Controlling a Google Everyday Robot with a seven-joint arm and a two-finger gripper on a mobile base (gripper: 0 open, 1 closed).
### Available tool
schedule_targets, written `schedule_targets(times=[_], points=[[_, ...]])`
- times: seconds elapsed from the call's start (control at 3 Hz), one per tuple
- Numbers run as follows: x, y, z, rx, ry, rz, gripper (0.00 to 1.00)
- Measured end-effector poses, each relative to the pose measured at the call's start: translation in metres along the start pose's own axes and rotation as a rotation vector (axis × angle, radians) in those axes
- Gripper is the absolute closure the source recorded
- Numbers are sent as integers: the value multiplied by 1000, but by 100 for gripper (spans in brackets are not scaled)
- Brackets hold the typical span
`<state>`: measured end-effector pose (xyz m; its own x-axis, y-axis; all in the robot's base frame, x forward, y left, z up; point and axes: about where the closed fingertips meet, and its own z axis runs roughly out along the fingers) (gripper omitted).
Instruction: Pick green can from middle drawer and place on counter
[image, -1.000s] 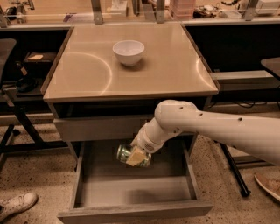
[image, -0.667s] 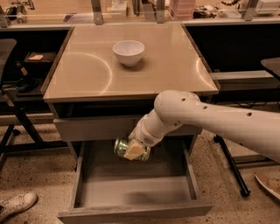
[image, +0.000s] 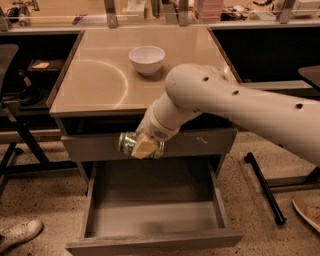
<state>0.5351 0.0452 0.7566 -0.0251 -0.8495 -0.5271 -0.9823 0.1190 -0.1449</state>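
Since the earlier frames, green can has risen from inside the drawer opening and now hangs in front of the upper drawer front, just below the counter edge and shifted slightly left; the arm has lifted with it.

Can lies on its side, silver end facing left, clear of the drawer walls and touching nothing but the gripper. Print on the can is mottled; no writing can be read.

Jaws: pinching the can across its body. 1 tan finger pad lies over the can's near face; the opposite finger is hidden behind the can.

Middle drawer stands pulled fully out below the can, flat grey floor showing, both side walls well apart from the can. Upper drawer front carries a yellowish scratch mark to the right of the gripper.

Counter's near edge sits just above the gripper. On top: 1 white bowl toward the back centre, a faint curved arc mark on the left half, bare beige surface at front left.

Floor level: 1 white shoe lower left, black chair legs to the right.
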Motion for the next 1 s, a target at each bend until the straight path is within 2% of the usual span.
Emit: schedule_targets(times=[0.33,1.0], points=[[-20,-14,-19,25,9,-37,100],[-79,-68,-59,69,34,-125,100]])
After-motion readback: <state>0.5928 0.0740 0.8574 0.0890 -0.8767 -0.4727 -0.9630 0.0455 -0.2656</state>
